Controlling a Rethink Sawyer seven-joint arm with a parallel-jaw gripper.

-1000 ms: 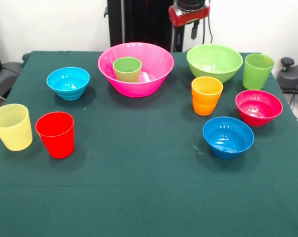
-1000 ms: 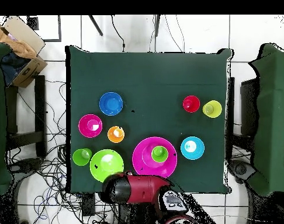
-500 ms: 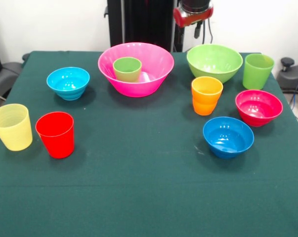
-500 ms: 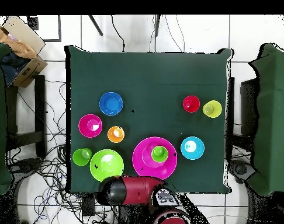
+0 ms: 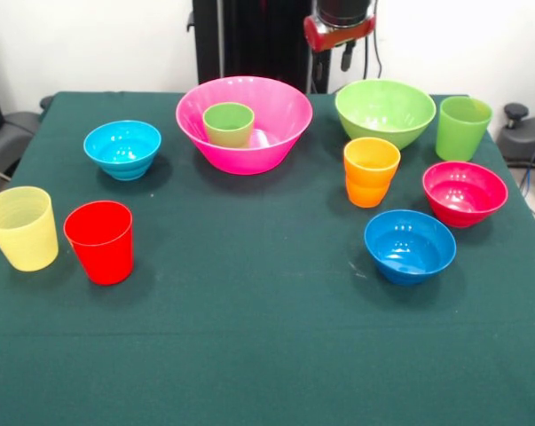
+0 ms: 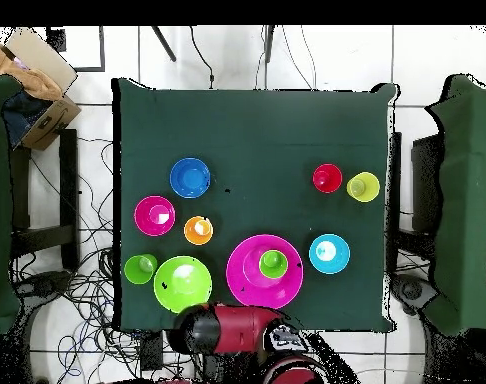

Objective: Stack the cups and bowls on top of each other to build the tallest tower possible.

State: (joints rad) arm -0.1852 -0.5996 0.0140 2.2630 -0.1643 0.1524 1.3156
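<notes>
The large pink bowl [image 5: 196, 115] [image 6: 249, 290] holds the small green cup [image 5: 229, 124] [image 6: 273, 263] upright. The lime green bowl [image 5: 385, 111] [image 6: 182, 283] stands beside it, with the taller lime cup [image 5: 463, 127], orange cup [image 5: 371, 170], magenta bowl [image 5: 464, 192] and darker blue bowl [image 5: 410, 244] nearby. On the other side are the light blue bowl [image 5: 122, 148], red cup [image 5: 99, 241] and pale yellow cup [image 5: 21, 227], each standing alone. The arm's red end [image 5: 340, 27] [image 6: 232, 328] hangs just beyond the table's edge, between the pink and lime bowls, touching nothing.
The dark green cloth covers the table [image 5: 267, 355]. A cardboard box [image 6: 32, 85] and cables lie on the floor beside it in the overhead view. Other tables draped in dark green cloth [image 6: 472, 200] flank the table.
The arm's red end has shifted a little sideways and back along the table's edge. No cup or bowl has moved.
</notes>
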